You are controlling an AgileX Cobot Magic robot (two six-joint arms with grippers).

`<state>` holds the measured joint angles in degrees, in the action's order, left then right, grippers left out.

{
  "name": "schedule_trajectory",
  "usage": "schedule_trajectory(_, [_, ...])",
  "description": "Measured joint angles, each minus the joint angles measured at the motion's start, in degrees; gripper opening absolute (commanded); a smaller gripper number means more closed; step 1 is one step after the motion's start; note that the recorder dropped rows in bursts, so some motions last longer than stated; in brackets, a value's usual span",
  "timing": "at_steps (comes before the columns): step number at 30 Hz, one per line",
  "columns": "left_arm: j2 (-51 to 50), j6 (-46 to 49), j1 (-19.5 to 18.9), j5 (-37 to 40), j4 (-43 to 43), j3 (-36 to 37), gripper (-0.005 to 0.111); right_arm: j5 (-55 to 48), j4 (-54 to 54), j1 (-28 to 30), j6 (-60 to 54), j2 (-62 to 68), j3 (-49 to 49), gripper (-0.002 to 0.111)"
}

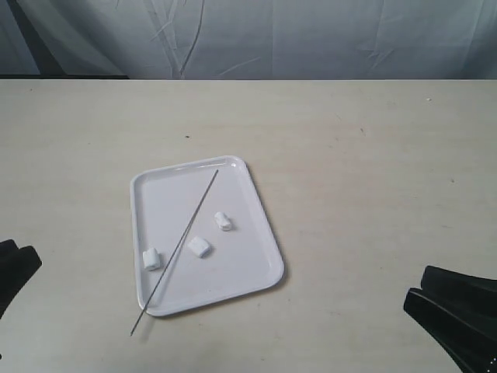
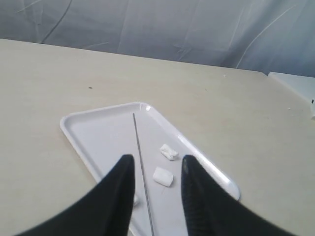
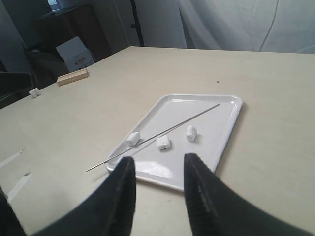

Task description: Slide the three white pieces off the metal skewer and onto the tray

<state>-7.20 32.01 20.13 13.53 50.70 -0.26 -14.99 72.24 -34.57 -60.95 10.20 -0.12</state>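
The white tray (image 1: 260, 233) lies mid-table. Three white pieces rest loose on it: one (image 1: 151, 258) at its left rim, one (image 1: 199, 247) in the middle, one (image 1: 224, 221) further back. The bare metal skewer (image 1: 180, 243) lies diagonally across the tray, its near end overhanging the front rim onto the table. My left gripper (image 2: 156, 162) is open, held off the tray's near-left side. My right gripper (image 3: 158, 164) is open too, near the front right, away from the tray (image 3: 224, 125). In the right wrist view the skewer (image 3: 162, 134) and pieces (image 3: 163, 143) show clearly.
Pale tabletop (image 1: 373, 155) surrounds the tray, with a grey curtain (image 1: 311, 35) behind. The right wrist view shows a wooden block (image 3: 72, 76), a small white lump (image 3: 34, 92) and a cardboard box (image 3: 75, 50) at the far side.
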Motion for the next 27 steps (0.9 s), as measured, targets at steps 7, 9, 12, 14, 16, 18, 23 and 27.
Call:
schedule_trajectory(7, [0.0,0.0,0.0,0.67,0.0,0.0,0.031,0.0,0.0,0.0,-0.12,0.0,0.0,0.033])
schedule_trajectory(9, [0.0,0.0,0.0,0.93,1.12,0.0,0.03,0.0,0.0,0.0,-0.12,-0.11,0.0,0.033])
schedule_trajectory(12, [0.0,0.0,-3.03,1.06,1.8,0.0,0.02,-0.12,0.0,3.77,-0.12,-4.49,0.0,0.033])
schedule_trajectory(14, [0.0,0.0,-7.36,-0.09,-4.78,0.0,0.0,-1.35,0.19,11.82,-0.12,-8.86,0.0,0.033])
schedule_trajectory(16, [0.0,0.0,-13.56,-3.97,-14.91,0.21,0.0,-3.37,-0.28,21.06,-0.12,-9.79,0.0,0.033])
schedule_trajectory(18, [0.0,0.0,-16.84,-6.26,-19.22,0.21,0.0,-3.61,-1.54,23.93,-0.12,-9.79,0.0,0.033])
schedule_trajectory(23, [0.0,-13.71,-21.65,-10.9,-31.63,0.21,0.0,2.98,-6.21,27.57,-0.12,-9.79,0.0,0.033])
schedule_trajectory(27, [1.05,-35.95,-23.27,-7.9,-48.7,0.21,0.0,4.78,-12.56,27.57,2.35,-9.79,0.0,0.033])
